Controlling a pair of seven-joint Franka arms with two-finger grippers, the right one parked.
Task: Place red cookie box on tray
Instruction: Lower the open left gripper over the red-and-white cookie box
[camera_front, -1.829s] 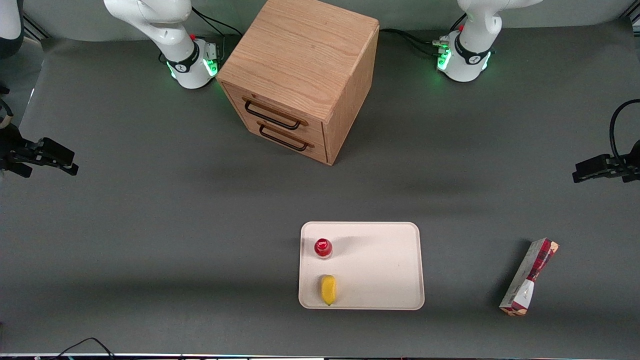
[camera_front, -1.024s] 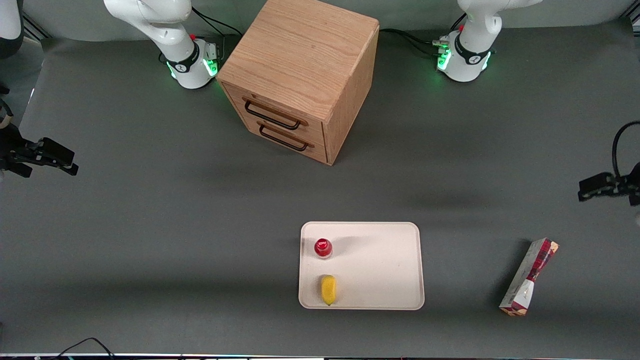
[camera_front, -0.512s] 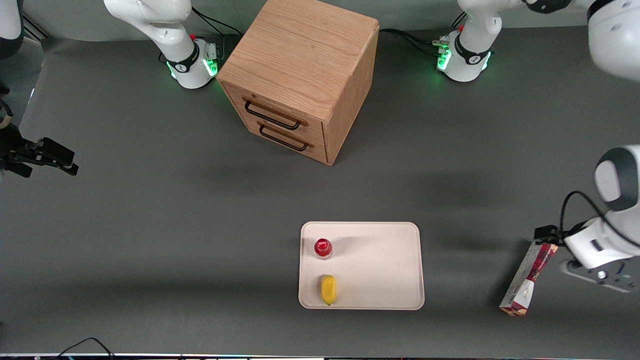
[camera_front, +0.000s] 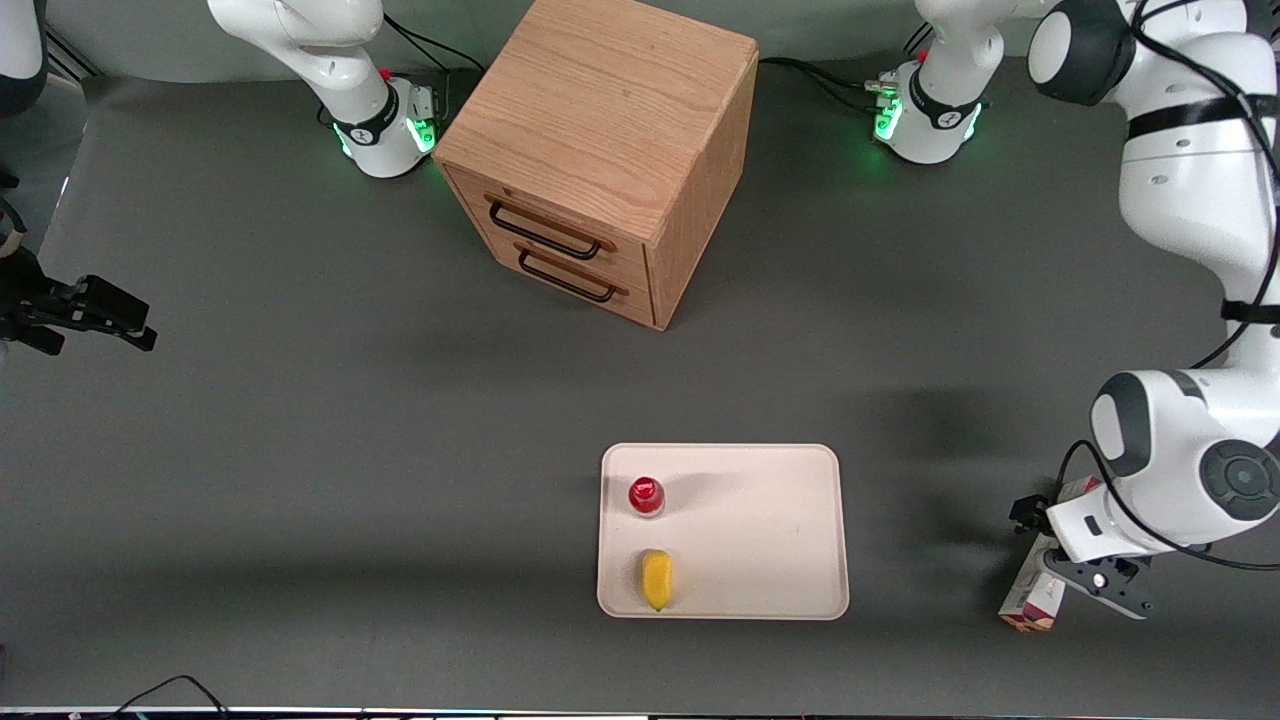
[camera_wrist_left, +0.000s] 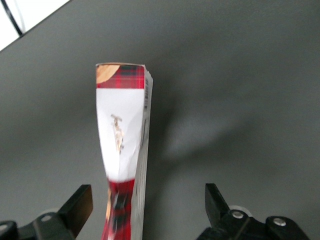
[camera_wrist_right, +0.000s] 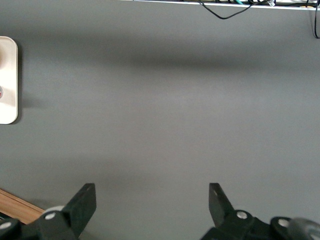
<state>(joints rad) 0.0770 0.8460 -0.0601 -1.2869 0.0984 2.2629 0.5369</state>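
Grey table (camera_front: 300, 450): cabinet (camera_front: 600, 150), tray (camera_front: 770, 530), cookie box (camera_front: 1030, 600); claw (camera_wrist_left: 147, 210) above box.

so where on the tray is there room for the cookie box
The tray is bare across its half toward the working arm. Its other short edge is crowded by the red-capped bottle and yellow item. The open gripper hangs over the red cookie box, which still lies on the table.

Tray mid-table, box out toward the working arm's end (front view as clock dial)

The tray (camera_front: 760, 540) lies on the table (camera_front: 300, 450), with the drawer cabinet (camera_front: 600, 150) at its 11 o'clock, farther from the camera. On the tray, a small bottle (camera_front: 646, 495) stands at 12 o'clock of an oblong item (camera_front: 656, 579). The cookie box (camera_front: 1030, 595) lies at the tray's 3 o'clock, well apart. The gripper (camera_wrist_left: 147, 200) is over the box, one finger (camera_wrist_left: 80, 202) on each side.
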